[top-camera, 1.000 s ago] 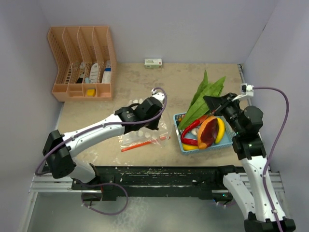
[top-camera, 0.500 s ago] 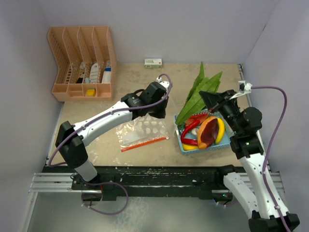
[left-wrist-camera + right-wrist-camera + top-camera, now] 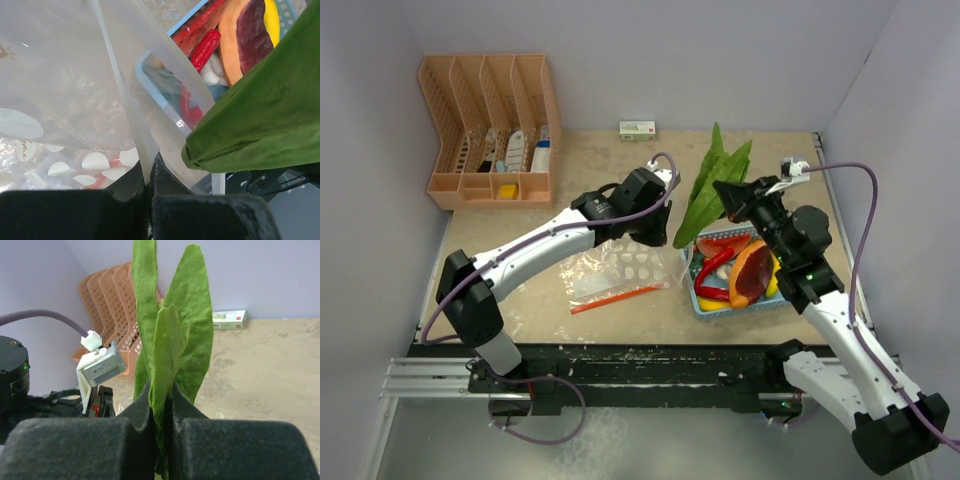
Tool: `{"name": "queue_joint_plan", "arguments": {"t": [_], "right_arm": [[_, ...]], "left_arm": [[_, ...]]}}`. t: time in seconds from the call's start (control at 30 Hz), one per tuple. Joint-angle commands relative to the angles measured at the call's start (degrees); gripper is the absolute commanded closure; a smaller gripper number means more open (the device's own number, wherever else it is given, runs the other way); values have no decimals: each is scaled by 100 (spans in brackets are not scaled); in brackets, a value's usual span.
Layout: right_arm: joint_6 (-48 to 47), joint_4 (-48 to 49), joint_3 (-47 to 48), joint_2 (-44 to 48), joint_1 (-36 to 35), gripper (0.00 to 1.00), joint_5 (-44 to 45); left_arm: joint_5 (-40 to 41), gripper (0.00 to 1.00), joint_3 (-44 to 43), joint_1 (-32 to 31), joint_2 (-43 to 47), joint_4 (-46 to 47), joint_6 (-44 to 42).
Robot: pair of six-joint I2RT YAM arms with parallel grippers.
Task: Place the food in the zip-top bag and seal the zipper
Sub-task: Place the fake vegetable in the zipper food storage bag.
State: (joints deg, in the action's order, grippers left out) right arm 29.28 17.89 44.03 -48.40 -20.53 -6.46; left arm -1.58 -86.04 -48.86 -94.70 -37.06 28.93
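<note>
- Left jaws pinch the bag (image 3: 620, 272) by its raised edge, frame centre.
- Right jaws clamp the leaves (image 3: 712, 190) beside it.
- Other food (image 3: 745, 275) lies in the basket (image 3: 704, 304), right of centre.

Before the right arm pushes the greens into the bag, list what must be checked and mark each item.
1. Left gripper pinching the zip-top bag film: ok, film is clamped between shut fingers.
2. Right gripper holding the green leaves: ok, stems clamped, leaves upright.
3. Bag mouth open toward the leaves: cannot tell; the zipper lies at the bag's near side, away from the lifted edge.
4. Leaves lifted out of the basket: ok, one end hangs beside the lifted film.
5. All food bagged: not ok; chili peppers and orange-red chunk lie in the basket.
</note>
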Motion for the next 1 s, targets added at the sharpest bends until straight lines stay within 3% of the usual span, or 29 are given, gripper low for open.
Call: {"name": "queue_joint_plan", "arguments": {"t": [0.0,0.57,0.97], "right_arm": [[-245,750,-48,55,-154,100,332],[-1401,436,19,-7,-1484,100,1222],[-1282,550,-234,-463,-2059,100,1136]], "left_arm": [[-138,100,-298,35,172,29,25],[-336,100,-1483,56,-124,-594,-149],[-326,100,-1946,61,20,-605,-127]]}}
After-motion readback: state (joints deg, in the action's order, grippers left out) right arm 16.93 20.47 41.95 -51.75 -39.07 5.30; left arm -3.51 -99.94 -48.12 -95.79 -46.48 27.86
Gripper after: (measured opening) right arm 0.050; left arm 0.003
